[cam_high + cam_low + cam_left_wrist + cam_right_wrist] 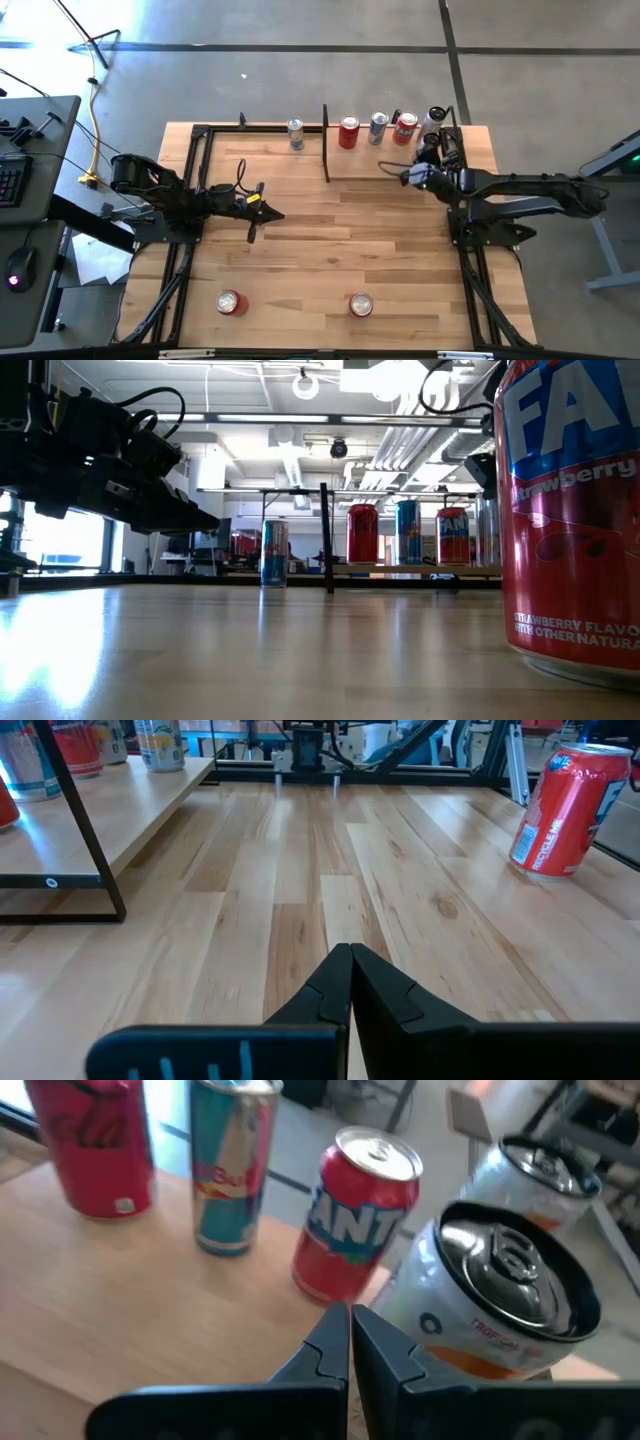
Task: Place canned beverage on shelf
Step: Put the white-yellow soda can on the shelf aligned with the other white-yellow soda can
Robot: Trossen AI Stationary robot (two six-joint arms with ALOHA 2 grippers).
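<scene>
Now the right gripper (405,177), fingers together, hovers over the shelf (390,160) beside its cans (348,132); the left gripper (275,215), fingers together, hangs above the table (320,260).

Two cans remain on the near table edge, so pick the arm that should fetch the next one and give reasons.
Left. The left gripper hangs shut over the mid-table, nearer the two front cans. The right gripper sits shut at the shelf, beside the cans already placed there.

Both arms reach inward — left gripper (262,212) and right gripper (408,177) closed
</scene>
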